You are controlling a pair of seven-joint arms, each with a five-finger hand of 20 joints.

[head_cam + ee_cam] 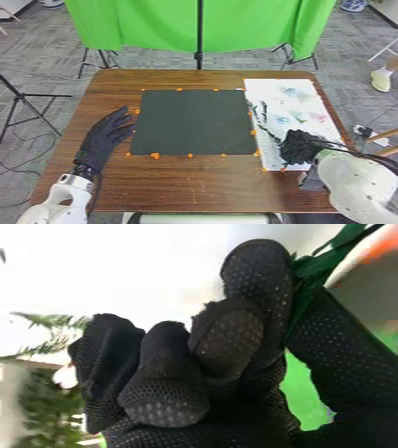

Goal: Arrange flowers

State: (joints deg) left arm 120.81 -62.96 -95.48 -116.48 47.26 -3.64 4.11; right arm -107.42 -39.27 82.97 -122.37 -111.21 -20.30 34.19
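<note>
In the head view my right hand [300, 146] is over the near part of the white board [306, 97], its fingers curled. A thin dark green stem [259, 114] runs from it along the board's left edge. In the right wrist view that hand [226, 336] pinches the green leafy stem [322, 265] between thumb and finger; the glove covers part of it. Pale blue flowers [283, 120] and a pinkish one [320, 118] lie on the board. At the table's left side my left hand [107, 134] hovers open and holds nothing.
A black mat [194, 122] edged with orange tabs covers the middle of the brown table [204, 187], left of the white board. Behind the table hang a green cloth [147, 25] and a dark upright pole [200, 35]. Tripod legs stand beyond the left edge.
</note>
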